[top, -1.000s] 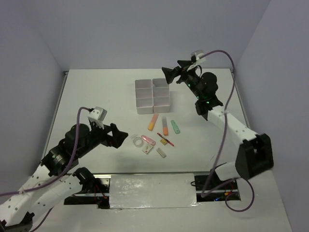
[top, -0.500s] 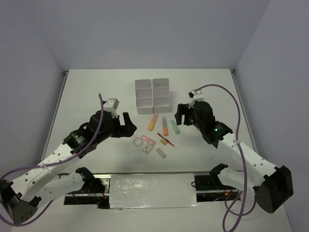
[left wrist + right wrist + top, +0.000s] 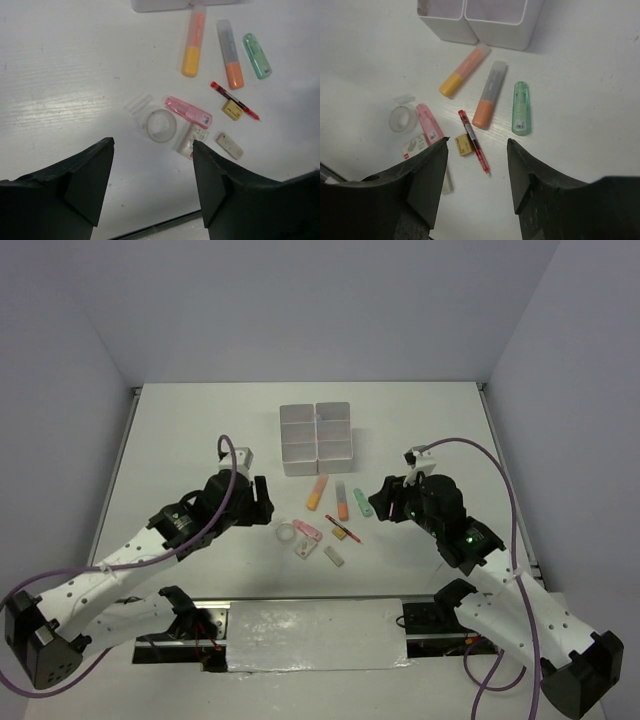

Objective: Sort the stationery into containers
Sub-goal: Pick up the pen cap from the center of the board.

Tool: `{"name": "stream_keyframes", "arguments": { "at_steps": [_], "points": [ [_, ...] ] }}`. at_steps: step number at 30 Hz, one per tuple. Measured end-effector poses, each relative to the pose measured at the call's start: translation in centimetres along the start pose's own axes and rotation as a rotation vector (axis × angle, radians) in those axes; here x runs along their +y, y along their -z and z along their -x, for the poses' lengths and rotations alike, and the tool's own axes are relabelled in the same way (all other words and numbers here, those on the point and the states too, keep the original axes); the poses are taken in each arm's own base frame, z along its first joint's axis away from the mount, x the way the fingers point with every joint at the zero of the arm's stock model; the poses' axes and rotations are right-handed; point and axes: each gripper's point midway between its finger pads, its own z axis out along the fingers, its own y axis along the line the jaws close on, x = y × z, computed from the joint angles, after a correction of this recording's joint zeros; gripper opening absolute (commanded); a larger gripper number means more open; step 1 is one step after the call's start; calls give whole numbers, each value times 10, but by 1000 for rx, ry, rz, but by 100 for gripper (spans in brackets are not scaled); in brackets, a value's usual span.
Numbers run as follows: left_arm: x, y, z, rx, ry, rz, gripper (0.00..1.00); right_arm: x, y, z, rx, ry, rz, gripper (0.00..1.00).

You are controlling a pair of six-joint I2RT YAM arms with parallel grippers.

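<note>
Left end effector (image 3: 152, 150): jaws wide and empty, hovering over the clear plastic tape ring (image 3: 160, 125).
Right end effector (image 3: 477, 147): jaws parted at a middling gap, empty, off to the right of the thin red pen (image 3: 474, 141) and the small yellow eraser block (image 3: 464, 145).
Stationery: loose on the white tabletop (image 3: 200, 440), on the near side of the block of six white square open boxes (image 3: 318, 462).
Highlighters: the yellow-orange one (image 3: 464, 70), the grey-and-orange one (image 3: 490, 93) and the translucent green one (image 3: 521, 107) lie apart, unstacked.
Handling: probably all light and rigid. The smooth barrels may roll or slip, and the pen is thin.
Where to grip: likely across each barrel at mid-length. For the tape ring, across its rim.
</note>
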Motion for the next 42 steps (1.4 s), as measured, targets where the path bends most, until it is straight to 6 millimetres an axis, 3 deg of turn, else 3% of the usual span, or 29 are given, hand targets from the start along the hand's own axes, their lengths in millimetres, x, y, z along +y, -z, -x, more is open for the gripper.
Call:
{"name": "stream_keyframes", "arguments": {
  "at_steps": [4,9,10,14,19,26,31,42],
  "points": [
    [7,-16,-7,74,-59,75,82,8,2,-3,17,0,44,60],
    [-1,-41,13,157,-209,132,90,24,12,-1,11,-4,134,61],
    [0,-47,13,177,-243,135,97,29,17,3,-9,-4,161,61],
    [20,-69,-10,309,-391,158,99,46,35,18,-79,-4,251,61],
    [41,-81,-40,433,-571,121,98,64,48,21,-90,7,358,61],
    [44,-101,-43,442,-754,9,86,80,56,17,-83,26,458,60],
    [52,-117,-60,520,-776,-67,81,83,64,19,-108,47,481,60],
    [44,-116,-45,456,-751,-176,75,85,72,23,-138,66,501,60]
  ]
}}
